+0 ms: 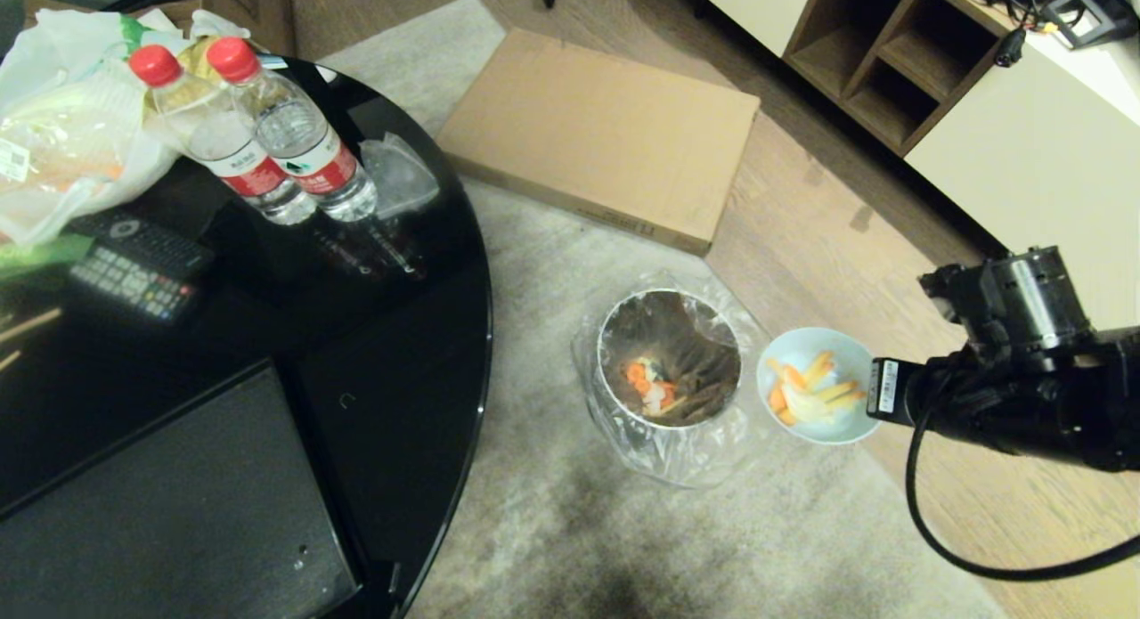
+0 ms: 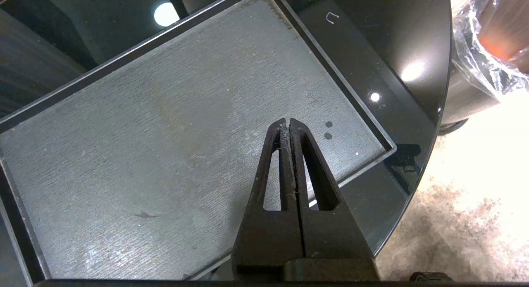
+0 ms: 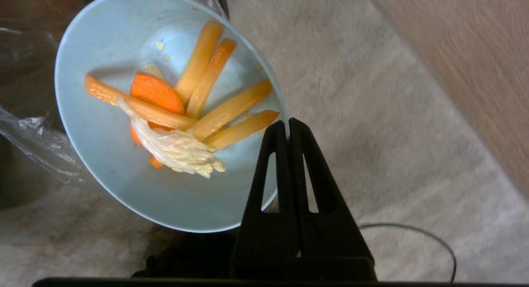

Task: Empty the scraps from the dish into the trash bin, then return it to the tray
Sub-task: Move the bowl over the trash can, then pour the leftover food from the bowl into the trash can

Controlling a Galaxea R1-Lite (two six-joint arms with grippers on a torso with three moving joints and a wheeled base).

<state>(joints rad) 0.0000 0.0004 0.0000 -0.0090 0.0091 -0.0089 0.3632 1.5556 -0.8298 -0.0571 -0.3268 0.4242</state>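
From the head view, the right gripper [image 1: 877, 387] is holding the dish [image 1: 815, 396] by its rim just beside the trash bin [image 1: 668, 356], the scraps [image 1: 806, 389] not yet tipped out; the tray [image 1: 160, 503] is waiting on the round table [image 1: 401, 334]. In the left wrist view, the left gripper [image 2: 288, 124] is hanging over the tray, fingers pressed together on nothing. In the right wrist view, the fingers are pinching the thin rim, the dish tilting toward the bin. The bowl looks light, stiff and smooth, possibly breakable, so a rim pinch could slip.
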